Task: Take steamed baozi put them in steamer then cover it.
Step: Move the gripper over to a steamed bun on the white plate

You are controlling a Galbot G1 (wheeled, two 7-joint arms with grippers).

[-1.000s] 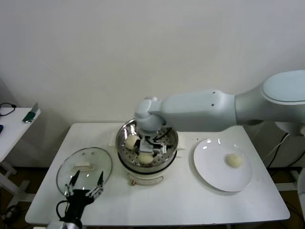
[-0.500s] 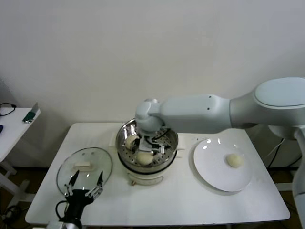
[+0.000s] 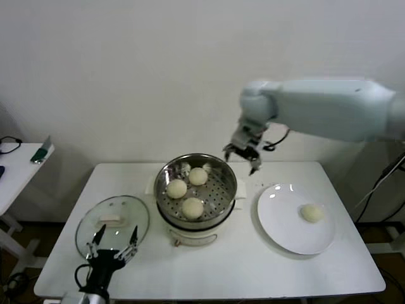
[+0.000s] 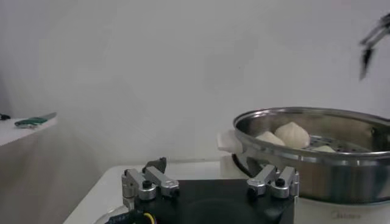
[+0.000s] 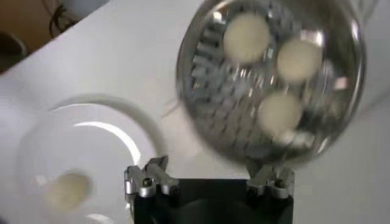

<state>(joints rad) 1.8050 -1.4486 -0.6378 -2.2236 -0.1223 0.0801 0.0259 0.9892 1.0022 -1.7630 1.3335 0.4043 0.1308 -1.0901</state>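
Plain white wall (image 3: 126, 76), white table (image 3: 253, 266), side table (image 3: 12, 166)

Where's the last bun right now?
In the head view, the last bun sits alone on the white plate, on the robot's right, beside the steamer.

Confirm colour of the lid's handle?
Cream-white bar on the clear glass lid, metal-rimmed. Head view shows it best.

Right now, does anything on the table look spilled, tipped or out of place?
Nothing stands out. Three baozi sit in the upright steamer, one waits on the plate, and the cover lies flat on the table.
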